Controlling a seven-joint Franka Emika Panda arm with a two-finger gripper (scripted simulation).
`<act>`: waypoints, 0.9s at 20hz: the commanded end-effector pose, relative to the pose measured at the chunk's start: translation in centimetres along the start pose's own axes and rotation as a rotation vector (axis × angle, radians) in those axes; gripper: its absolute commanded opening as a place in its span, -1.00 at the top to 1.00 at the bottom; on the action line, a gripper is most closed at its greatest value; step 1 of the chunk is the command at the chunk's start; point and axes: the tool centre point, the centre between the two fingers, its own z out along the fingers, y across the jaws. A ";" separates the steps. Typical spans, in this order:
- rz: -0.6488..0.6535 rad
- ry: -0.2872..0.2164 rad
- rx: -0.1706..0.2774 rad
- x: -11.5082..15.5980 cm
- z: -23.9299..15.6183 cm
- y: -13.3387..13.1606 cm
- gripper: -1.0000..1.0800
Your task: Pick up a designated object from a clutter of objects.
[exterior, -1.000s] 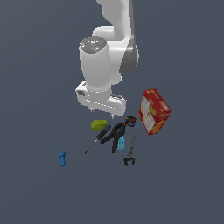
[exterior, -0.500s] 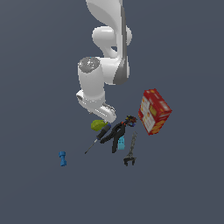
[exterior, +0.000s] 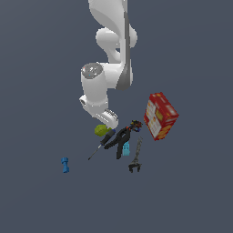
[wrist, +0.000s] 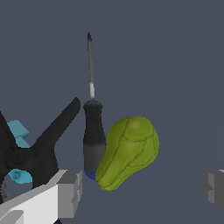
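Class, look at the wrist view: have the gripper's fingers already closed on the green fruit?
No. In the wrist view the fingers stand wide apart either side of the green fruit, with clear gaps and no contact.

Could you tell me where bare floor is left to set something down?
Bare patches: between the small blue dumbbell piece and the screwdriver; also beyond the red box, toward the exterior view's right. Crowded: the pear, screwdriver, black clamp and wrench lie close together under the open gripper.
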 end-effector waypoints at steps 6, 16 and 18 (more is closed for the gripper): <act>0.002 0.000 0.000 -0.1 1.8 0.1 -0.92; 0.005 0.001 0.000 -0.1 5.0 0.1 -0.92; 0.005 0.001 0.000 -0.1 5.1 0.1 1.00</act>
